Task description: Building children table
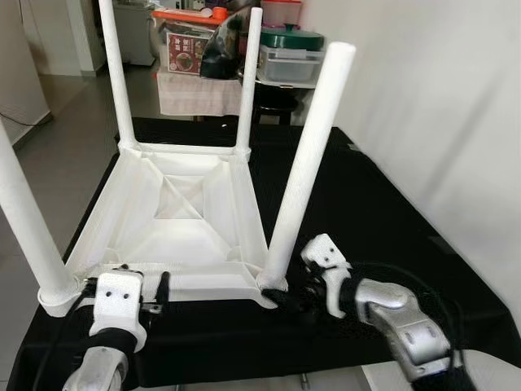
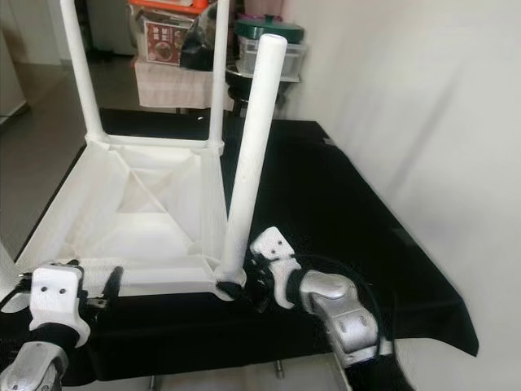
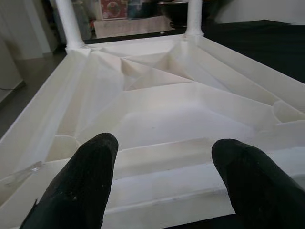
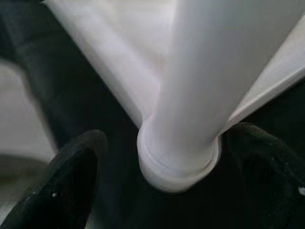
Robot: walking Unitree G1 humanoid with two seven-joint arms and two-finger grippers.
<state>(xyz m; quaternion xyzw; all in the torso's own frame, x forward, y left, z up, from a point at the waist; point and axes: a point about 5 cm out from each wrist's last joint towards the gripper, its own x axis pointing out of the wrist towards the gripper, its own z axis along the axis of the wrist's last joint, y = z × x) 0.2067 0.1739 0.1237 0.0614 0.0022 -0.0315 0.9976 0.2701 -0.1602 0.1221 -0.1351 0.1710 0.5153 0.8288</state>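
Tabletop (image 1: 175,216) lies upside down on the black-draped table (image 1: 391,212), all four legs standing in their corner sockets, so assembly looks nearly done; what seems left is seating the near right leg (image 1: 305,163) and turning it upright. From the head views, the left hand (image 1: 155,295) sits at the near rim, the right hand (image 1: 293,295) at that leg's base. Left wrist view: its fingers (image 3: 76,186) are spread, the ribbed underside just ahead. Right wrist view: fingers (image 4: 71,181) spread either side of the socket (image 4: 178,160), not clearly touching.
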